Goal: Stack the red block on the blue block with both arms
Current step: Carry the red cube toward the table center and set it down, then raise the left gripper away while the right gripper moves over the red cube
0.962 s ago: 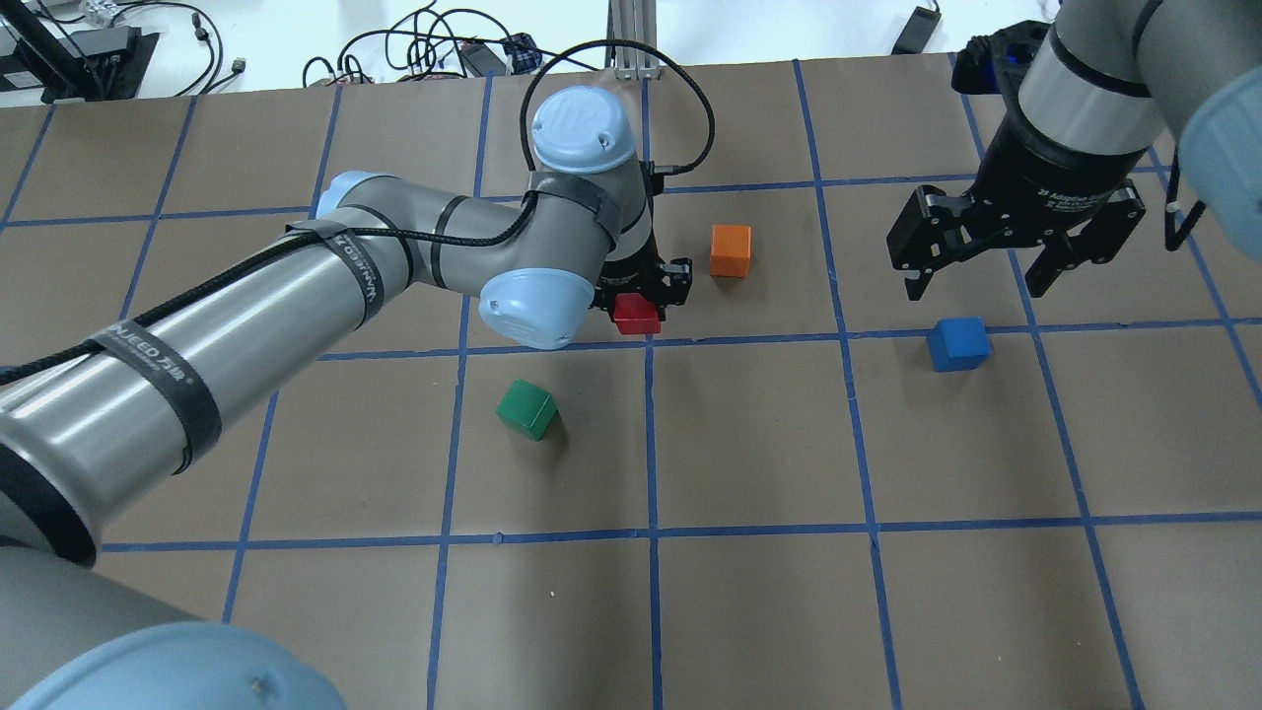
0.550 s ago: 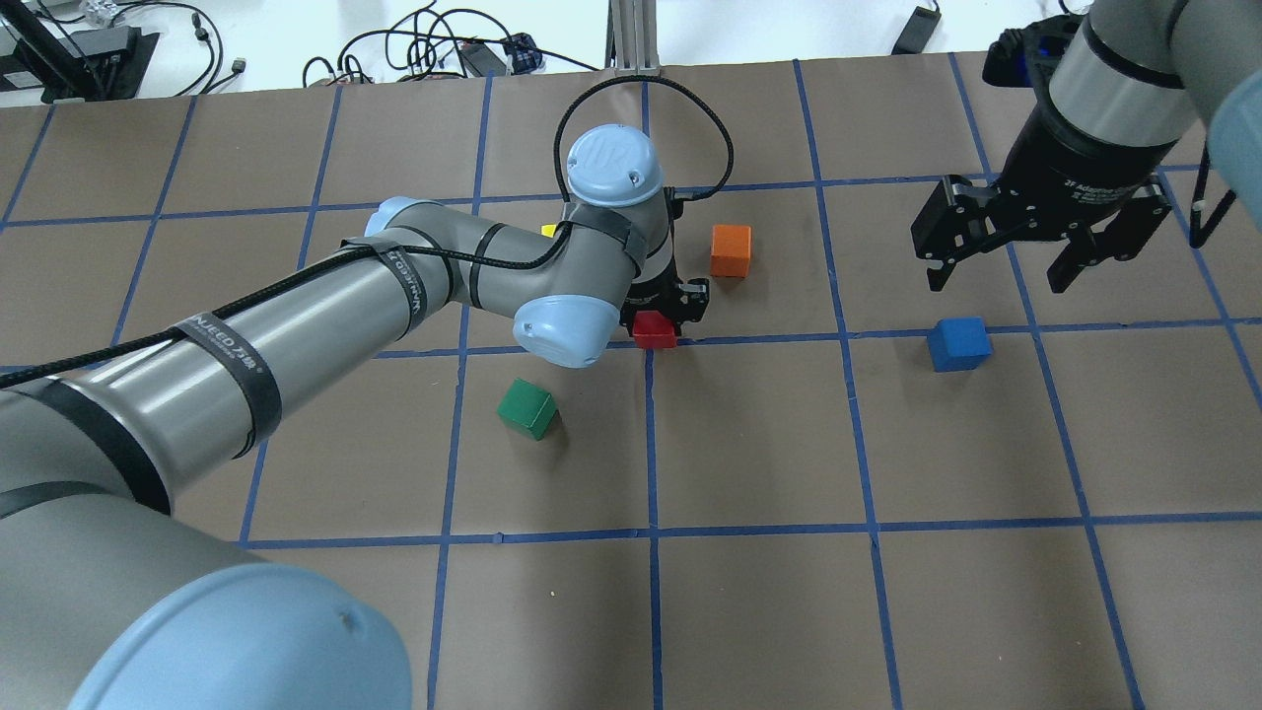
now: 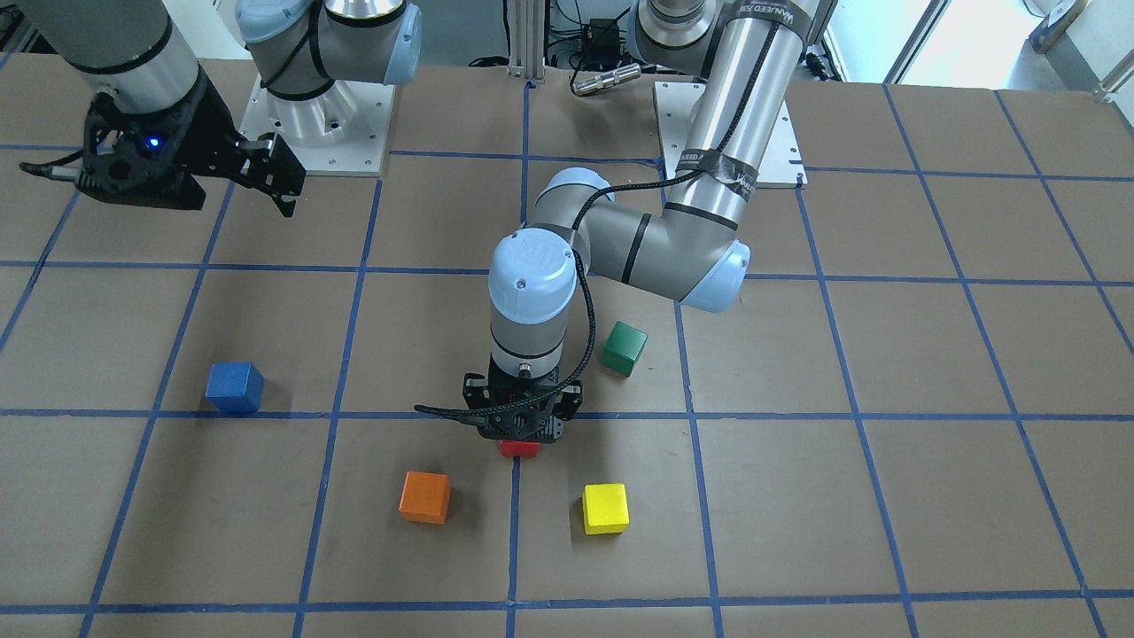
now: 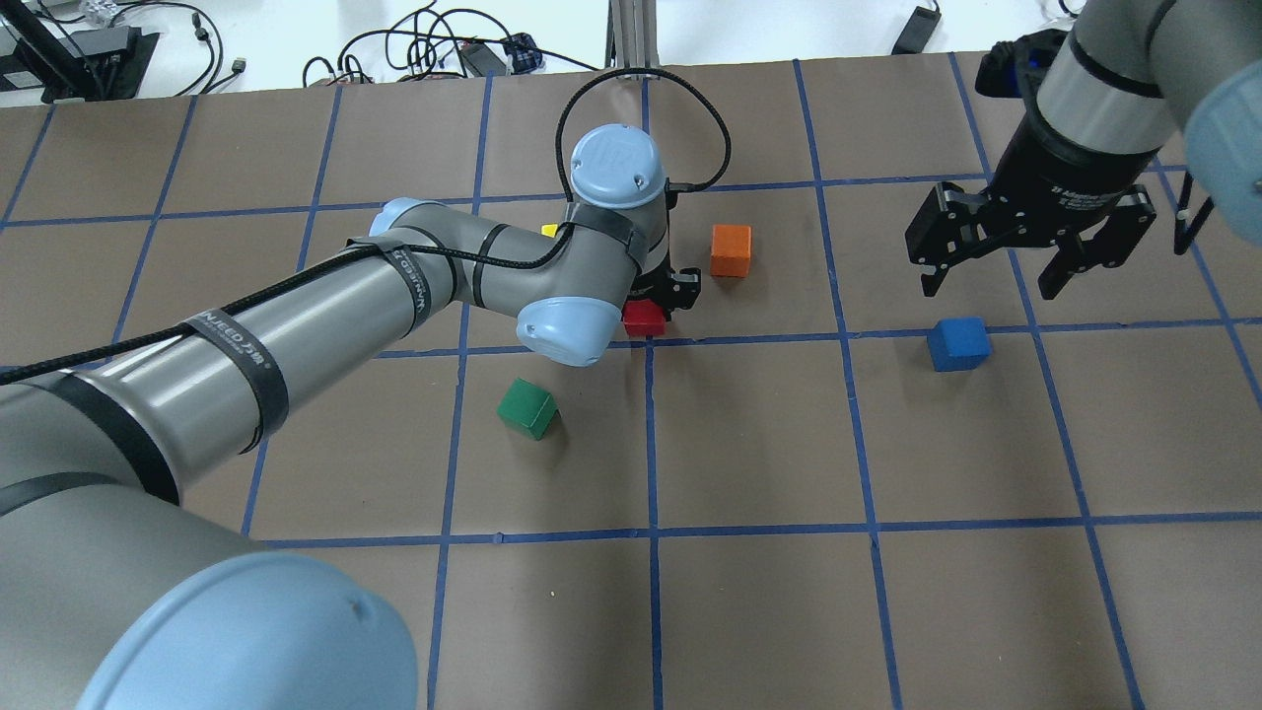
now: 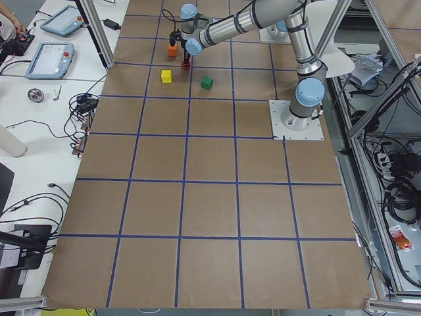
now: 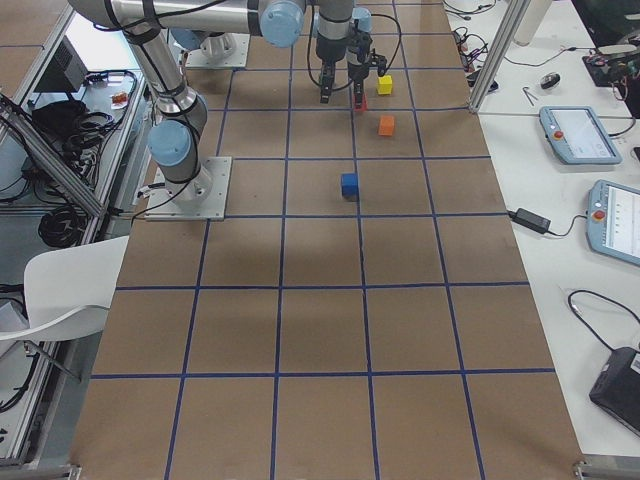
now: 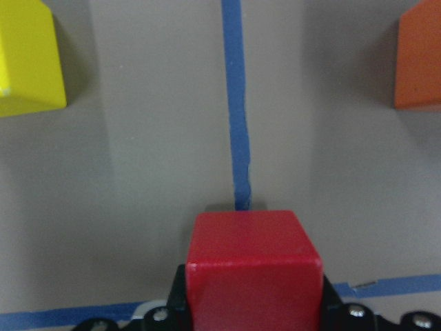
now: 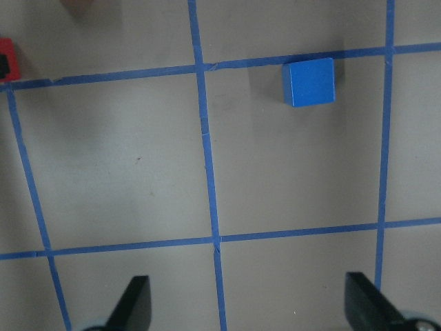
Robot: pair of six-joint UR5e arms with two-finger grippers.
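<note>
The red block [image 4: 643, 318] sits between the fingers of my left gripper [image 4: 656, 301], which is opening to let it go, near a blue tape crossing at mid table. It fills the bottom of the left wrist view [image 7: 253, 265] and shows under the gripper in the front view [image 3: 518, 448]. I cannot tell whether it touches the table. The blue block [image 4: 957, 343] lies alone on the right side [image 3: 235, 387]. My right gripper [image 4: 989, 292] hovers open and empty high up and short of it. The right wrist view shows the blue block [image 8: 310, 81] well ahead of the open fingers [image 8: 131, 303].
An orange cube [image 4: 731, 250] lies just right of and beyond the left gripper. A yellow cube [image 3: 605, 508] lies beyond it to the left, mostly hidden by the arm in the overhead view. A green cube [image 4: 528, 409] lies nearer, under the left forearm.
The left arm reached further right with the red block in its grip, then eased back a little. The right gripper shifted slightly right and stayed open short of the blue block.
</note>
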